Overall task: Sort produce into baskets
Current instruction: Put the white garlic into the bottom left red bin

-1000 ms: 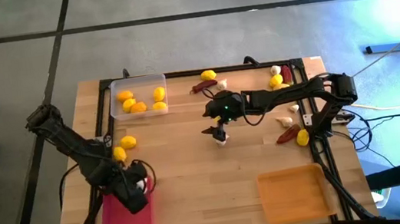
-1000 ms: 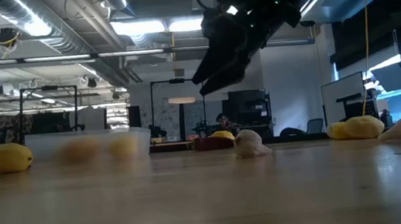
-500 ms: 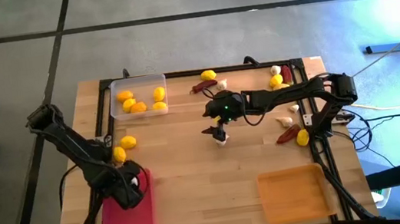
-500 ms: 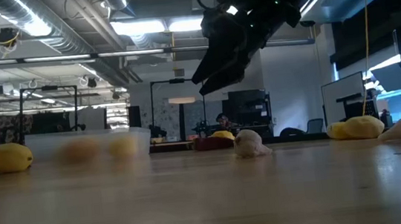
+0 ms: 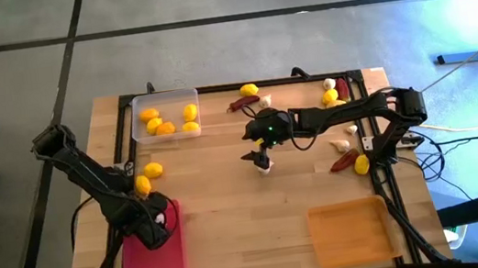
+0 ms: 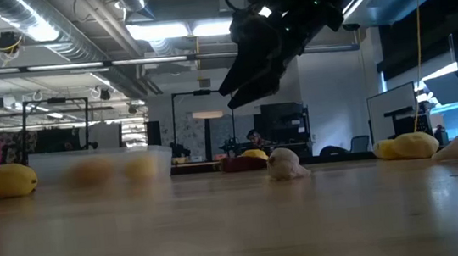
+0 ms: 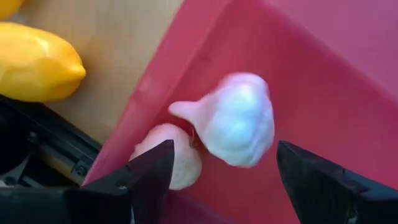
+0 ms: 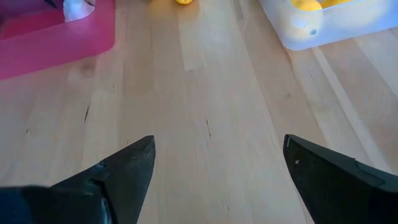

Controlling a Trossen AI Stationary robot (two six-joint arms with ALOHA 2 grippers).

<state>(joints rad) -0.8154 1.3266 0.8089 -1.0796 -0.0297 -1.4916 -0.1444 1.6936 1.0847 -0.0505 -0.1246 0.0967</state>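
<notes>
Two garlic bulbs [image 7: 239,127] lie just beyond your left hand [image 7: 221,180], fingers apart, inside the pink basket [image 5: 152,261]; apparently both are free. Lift straight out. Your right hand [image 5: 261,157] hangs spread above another bulb [image 5: 265,168] mid-desk [image 5: 230,209].

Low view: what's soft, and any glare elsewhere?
Low view: clear basket and its fruit blurred, near tabletop soft, garlic sharper. High view: blue glare on the floor upper right. Left wrist view: garlic in the pink basket washed out.
</notes>
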